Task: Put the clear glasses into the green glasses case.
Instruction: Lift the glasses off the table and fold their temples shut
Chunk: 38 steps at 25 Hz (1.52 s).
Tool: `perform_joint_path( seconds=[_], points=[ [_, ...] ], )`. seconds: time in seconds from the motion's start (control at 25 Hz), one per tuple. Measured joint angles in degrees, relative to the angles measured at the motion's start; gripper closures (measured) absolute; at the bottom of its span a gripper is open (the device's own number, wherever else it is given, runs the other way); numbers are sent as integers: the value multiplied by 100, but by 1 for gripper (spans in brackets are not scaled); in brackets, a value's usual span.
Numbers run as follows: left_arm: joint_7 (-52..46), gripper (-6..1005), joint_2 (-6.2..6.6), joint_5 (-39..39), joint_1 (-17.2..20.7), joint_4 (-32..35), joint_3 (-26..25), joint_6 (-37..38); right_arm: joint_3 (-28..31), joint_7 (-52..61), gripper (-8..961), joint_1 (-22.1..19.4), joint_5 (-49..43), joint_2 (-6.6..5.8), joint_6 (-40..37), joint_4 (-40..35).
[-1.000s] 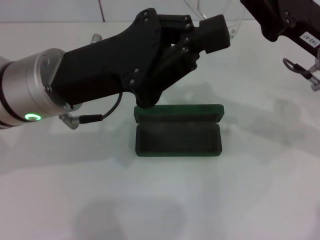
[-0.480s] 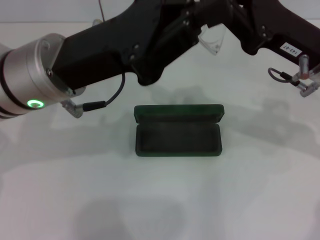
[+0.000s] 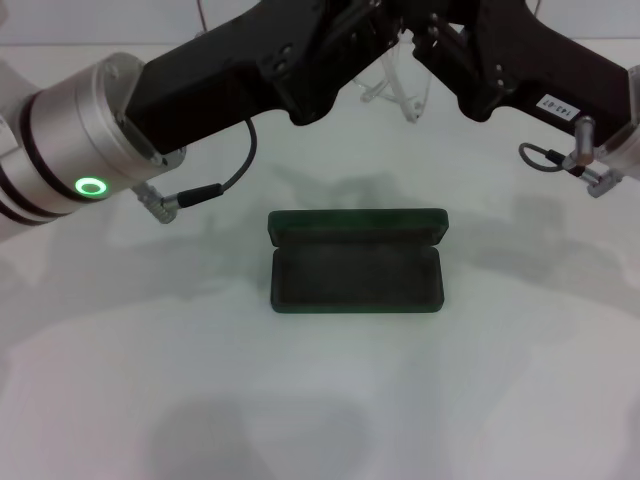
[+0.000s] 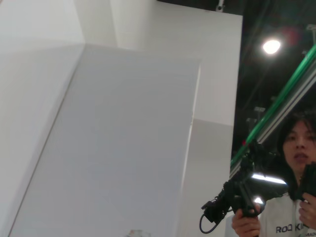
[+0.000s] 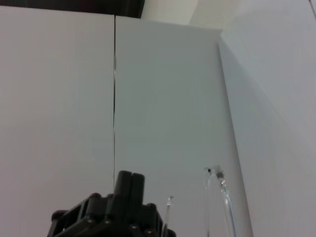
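Glasses case: your green glasses case (image 3: 356,262) is lying open on the white surface (image 3: 320,400). Your left tool (image 3: 385,30) and right tool (image 3: 425,35) are meeting above it, clear glasses (image 3: 405,90) dangling between; their grip I cannot tell

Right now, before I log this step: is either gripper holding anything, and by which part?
The clear glasses hang between the left gripper and right gripper, above the green glasses case; which one grips, and where, cannot be told.
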Motion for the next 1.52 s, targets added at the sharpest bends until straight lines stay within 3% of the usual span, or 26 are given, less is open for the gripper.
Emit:
perform_joint_path(
  seconds=[0.8, 1.52],
  points=[
    [-88, 970, -9, -99, -57, -175, -9, -176, -356, -75, 862, 151, -5, 0, 303, -21],
    [-172, 970, 19, -100, 24, -210, -9, -55, -364, -83, 862, 17, 125, 0, 293, -21]
  ],
)
